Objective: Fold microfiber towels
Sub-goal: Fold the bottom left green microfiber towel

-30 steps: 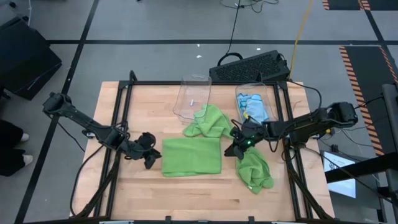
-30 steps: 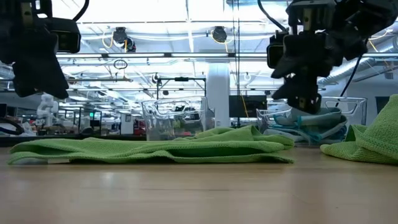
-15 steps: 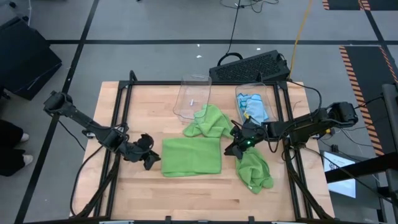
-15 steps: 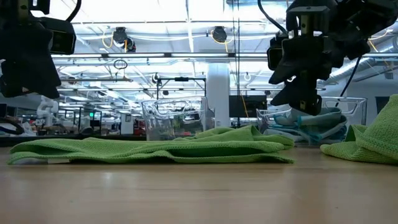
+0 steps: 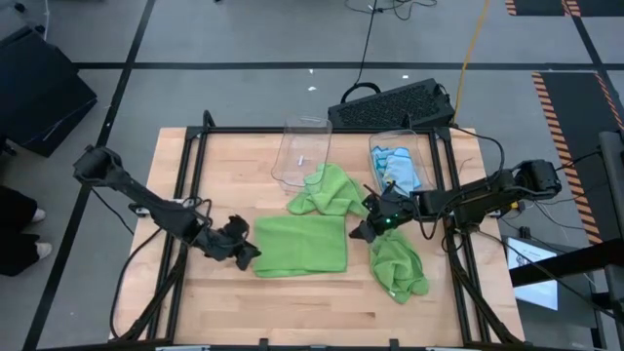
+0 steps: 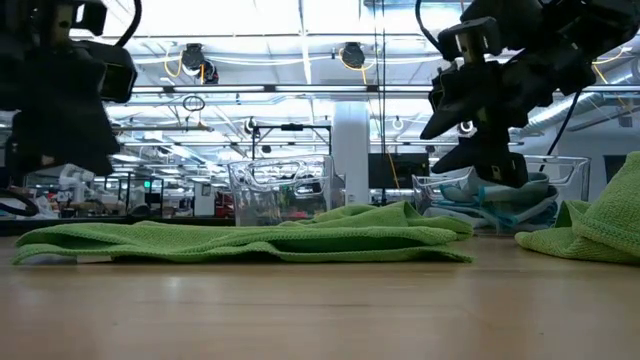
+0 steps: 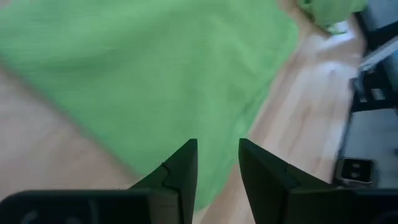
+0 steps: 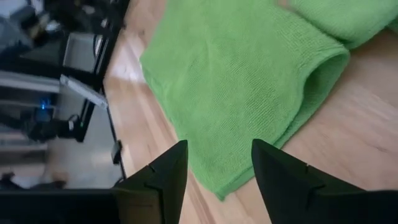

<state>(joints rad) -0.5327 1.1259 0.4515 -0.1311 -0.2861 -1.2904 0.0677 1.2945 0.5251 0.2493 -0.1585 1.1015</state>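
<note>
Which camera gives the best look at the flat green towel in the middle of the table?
The high view: the flat green towel shows whole, as a rectangle. The low view sees only its edge; each wrist view sees part of it.

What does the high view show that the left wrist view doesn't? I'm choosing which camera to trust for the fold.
Only the high view shows both clear bins, the blue towels in one, two crumpled green towels, the keyboard, and the right gripper beside the flat towel. Only the left wrist view shows the open gap between the left gripper fingers, nothing in it. Both show the flat green towel on the wooden table.
</note>
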